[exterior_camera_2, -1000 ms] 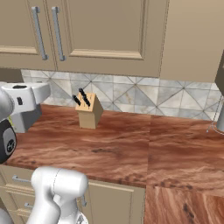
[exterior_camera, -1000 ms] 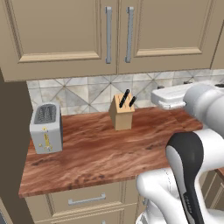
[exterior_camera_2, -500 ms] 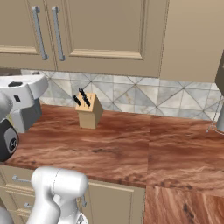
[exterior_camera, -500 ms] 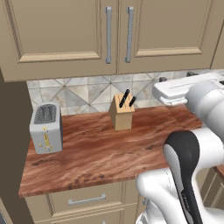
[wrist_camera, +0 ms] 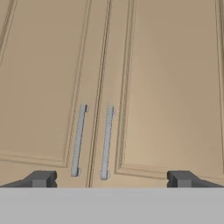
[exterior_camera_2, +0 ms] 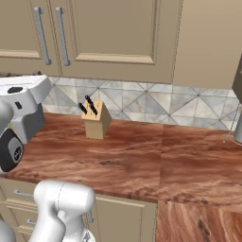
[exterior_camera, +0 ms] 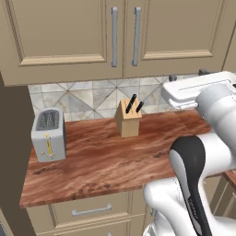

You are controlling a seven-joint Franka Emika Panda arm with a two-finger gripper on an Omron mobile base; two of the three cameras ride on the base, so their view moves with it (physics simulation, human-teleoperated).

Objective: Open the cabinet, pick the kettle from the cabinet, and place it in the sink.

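The cabinet (exterior_camera: 64, 32) hangs over the counter with both beige doors shut, and it also shows in the right base view (exterior_camera_2: 108, 28). In the hand view the cabinet (wrist_camera: 175, 87) faces me, its two grey bar handles (wrist_camera: 78, 140) side by side at the centre seam. My gripper (wrist_camera: 111, 179) is open, with nothing between the fingertips (wrist_camera: 41, 178), and stands clear of the doors below the handles. From the left base the gripper (exterior_camera: 187, 75) sits just under the cabinet's lower edge, right of the handles (exterior_camera: 136, 35). The kettle is hidden. The sink is out of view.
A grey toaster (exterior_camera: 47, 134) stands at the left end of the wooden countertop (exterior_camera: 101, 161). A knife block (exterior_camera: 128, 117) sits against the tiled backsplash, also in the right base view (exterior_camera_2: 96, 120). Drawer fronts (exterior_camera: 91, 211) lie below the counter.
The hand has risen a little toward the cabinet's lower edge. The jaws stay wide apart and the doors stay shut.
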